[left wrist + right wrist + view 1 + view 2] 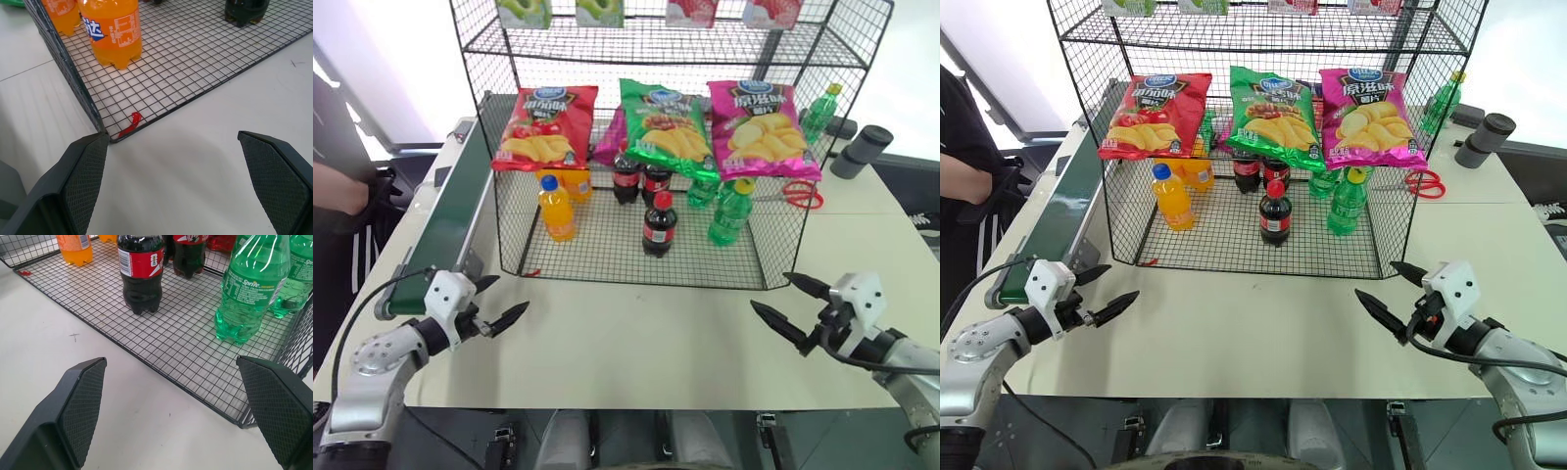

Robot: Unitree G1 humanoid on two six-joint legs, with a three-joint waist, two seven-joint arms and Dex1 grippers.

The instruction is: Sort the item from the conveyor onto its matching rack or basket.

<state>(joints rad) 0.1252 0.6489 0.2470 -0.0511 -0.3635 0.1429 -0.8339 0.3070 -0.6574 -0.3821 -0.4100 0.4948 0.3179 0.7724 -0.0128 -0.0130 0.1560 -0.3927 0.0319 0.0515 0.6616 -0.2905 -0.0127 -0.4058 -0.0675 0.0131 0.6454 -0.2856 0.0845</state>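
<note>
Left gripper (494,305) and right gripper (781,302) both spread wide, empty, hovering over the table (636,352). Cola bottle (658,224) stands upright in the wire basket (607,257), conveyor (450,220) bare.

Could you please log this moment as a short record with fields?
cola bottle: upright in the basket, front middle, apart from both grippers
basket: also holds orange bottles, green bottles and more cola at the back
conveyor: nothing on the visible belt
left gripper: open, holding nothing, over the table
right gripper: open, holding nothing, over the table
chip bags: three, hung above the basket
</note>
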